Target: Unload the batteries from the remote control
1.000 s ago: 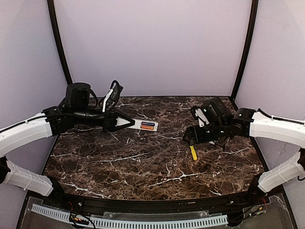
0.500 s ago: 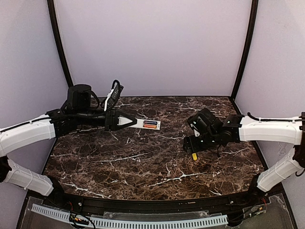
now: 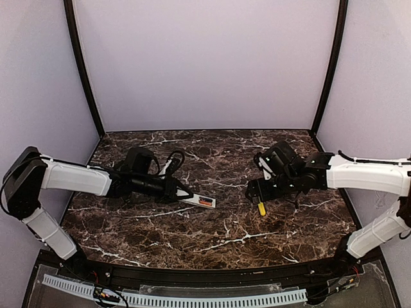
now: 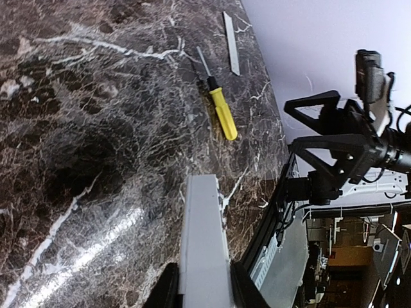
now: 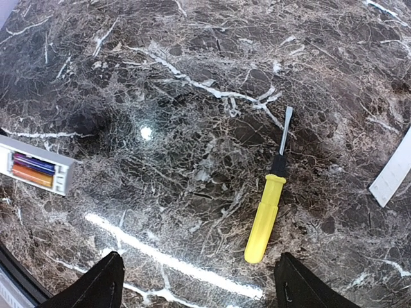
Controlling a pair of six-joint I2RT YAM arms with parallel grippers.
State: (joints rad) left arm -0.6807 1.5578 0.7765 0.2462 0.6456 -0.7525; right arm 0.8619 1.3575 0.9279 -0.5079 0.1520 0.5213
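My left gripper (image 3: 183, 194) is shut on the white remote control (image 3: 200, 200) and holds it low over the middle of the table. In the left wrist view the remote (image 4: 204, 244) sticks out between my fingertips (image 4: 200, 292) with a plain face showing. The batteries (image 3: 206, 201) lie in its open recess. The right wrist view shows them as an orange one and a purple one (image 5: 31, 168) in the remote (image 5: 38, 168). My right gripper (image 3: 257, 191) is open and empty, hovering above the table (image 5: 199, 289).
A yellow-handled screwdriver (image 5: 270, 215) lies on the marble under the right gripper and shows in the top view (image 3: 261, 208) and the left wrist view (image 4: 222, 115). A flat pale cover strip (image 5: 393, 170) lies further right and also shows in the left wrist view (image 4: 231, 35).
The left arm has moved down, bringing the remote from higher up to low over the table's middle. The right gripper has shifted slightly above the screwdriver.
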